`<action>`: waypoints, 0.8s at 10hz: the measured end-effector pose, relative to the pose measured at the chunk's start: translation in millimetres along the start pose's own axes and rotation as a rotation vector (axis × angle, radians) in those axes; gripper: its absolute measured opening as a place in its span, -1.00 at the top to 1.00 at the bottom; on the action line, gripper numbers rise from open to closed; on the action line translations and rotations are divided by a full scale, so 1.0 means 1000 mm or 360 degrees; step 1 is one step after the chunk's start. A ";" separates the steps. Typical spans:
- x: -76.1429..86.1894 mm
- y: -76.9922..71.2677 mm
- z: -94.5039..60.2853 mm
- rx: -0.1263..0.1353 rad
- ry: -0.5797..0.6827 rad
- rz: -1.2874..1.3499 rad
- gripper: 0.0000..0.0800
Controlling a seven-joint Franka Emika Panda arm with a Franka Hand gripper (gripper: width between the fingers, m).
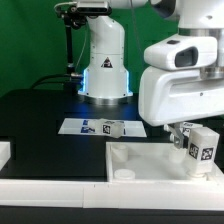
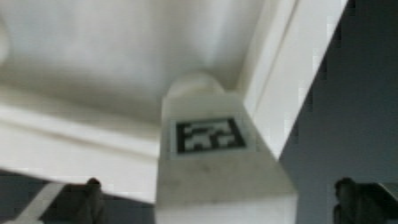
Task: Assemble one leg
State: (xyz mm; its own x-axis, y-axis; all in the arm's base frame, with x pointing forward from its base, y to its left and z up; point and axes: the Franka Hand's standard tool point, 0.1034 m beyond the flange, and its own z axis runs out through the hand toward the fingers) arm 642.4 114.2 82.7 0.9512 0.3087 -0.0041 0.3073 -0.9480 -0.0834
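Observation:
A leg [image 1: 200,150], a stubby white peg with black-and-white tags, stands at the exterior view's right end of the large white tray [image 1: 140,160]. My gripper [image 1: 192,135] hangs right over it, under the big white hand. In the wrist view the leg [image 2: 214,150] fills the middle, tag facing the camera, by a corner of the tray's raised rim [image 2: 267,60]. My gripper [image 2: 222,205] is open. Its dark fingertips [image 2: 75,202] stand on either side of the leg with a gap on each side. A second leg [image 1: 108,127] lies on the marker board [image 1: 78,126].
The robot's white base [image 1: 105,65] stands behind the marker board. Another white part [image 1: 5,152] shows at the exterior view's left edge. A small round boss [image 1: 125,175] sits in the tray's near corner. The table is black.

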 end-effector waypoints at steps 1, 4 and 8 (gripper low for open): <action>-0.003 -0.001 0.004 -0.0001 0.0005 -0.0001 -0.62; -0.003 -0.001 0.004 0.0000 0.0006 0.0027 -0.13; -0.003 0.000 0.004 0.0002 0.0024 0.0427 0.28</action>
State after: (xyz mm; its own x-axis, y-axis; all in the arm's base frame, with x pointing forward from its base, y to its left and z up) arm 639.5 114.1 78.4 0.9989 0.0454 -0.0113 0.0443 -0.9956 -0.0825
